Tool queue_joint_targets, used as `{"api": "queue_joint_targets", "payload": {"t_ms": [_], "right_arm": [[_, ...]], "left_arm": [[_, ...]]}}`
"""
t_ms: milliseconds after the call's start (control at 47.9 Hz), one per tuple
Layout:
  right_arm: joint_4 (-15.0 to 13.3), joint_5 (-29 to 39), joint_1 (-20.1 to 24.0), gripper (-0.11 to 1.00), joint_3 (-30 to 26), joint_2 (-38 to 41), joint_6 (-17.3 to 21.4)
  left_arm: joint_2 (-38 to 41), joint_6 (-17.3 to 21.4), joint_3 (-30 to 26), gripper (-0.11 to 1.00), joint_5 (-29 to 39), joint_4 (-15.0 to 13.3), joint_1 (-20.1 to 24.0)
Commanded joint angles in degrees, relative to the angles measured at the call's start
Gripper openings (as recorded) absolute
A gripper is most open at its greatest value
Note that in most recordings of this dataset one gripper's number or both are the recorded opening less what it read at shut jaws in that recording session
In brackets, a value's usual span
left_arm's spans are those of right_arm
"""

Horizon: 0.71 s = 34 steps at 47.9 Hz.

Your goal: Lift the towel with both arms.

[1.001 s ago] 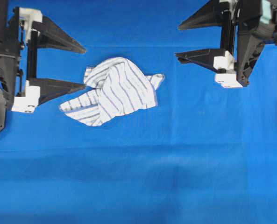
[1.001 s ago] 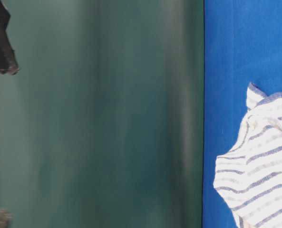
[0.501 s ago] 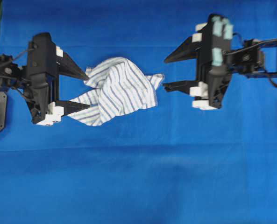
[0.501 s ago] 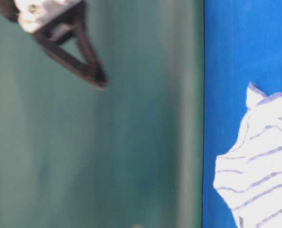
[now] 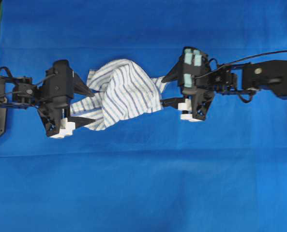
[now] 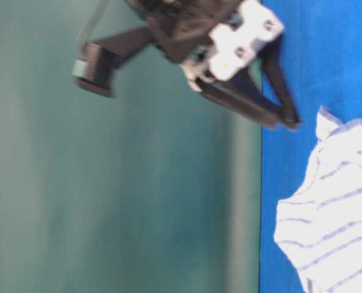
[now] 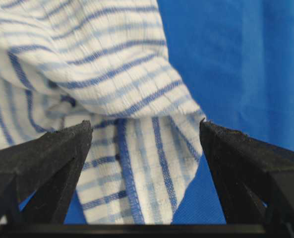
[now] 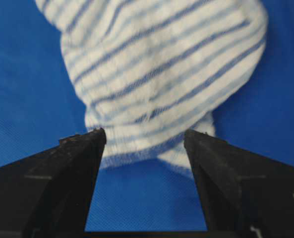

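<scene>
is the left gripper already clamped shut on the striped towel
No: in the left wrist view the left gripper stands open, its fingers either side of the towel edge.

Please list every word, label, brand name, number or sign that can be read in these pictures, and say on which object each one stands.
There are none. The towel has only blue and grey stripes, the blue tablecloth is plain, and the left end effector and right end effector show only unmarked black fingers, white blocks and pale green patches.
</scene>
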Motion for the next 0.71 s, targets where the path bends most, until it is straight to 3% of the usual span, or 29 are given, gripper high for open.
{"api": "queue_joint_targets", "payload": {"t_ms": [0,313,584,689], "right_arm": [[0.18,-1.85,-0.09,0.66,-0.88,2.02,0.0],[0.09,-4.57,-0.09,0.66,-2.72,8.44,0.0],[0.18,-4.39,-0.18,0.66,-2.72,8.44,0.0],[0.09,-4.39,-0.18,0.62,-2.72,8.44,-0.18]], "left_arm": [[3.25,0.0,-0.44,0.93,-2.37,0.0,-0.53],[13.62,0.0,-1.23,0.93,-6.42,0.0,-0.97],[15.03,0.0,-1.41,0.92,-6.15,0.0,-1.14],[15.12,0.09,-1.49,0.82,-5.27,0.0,-1.14]]}}
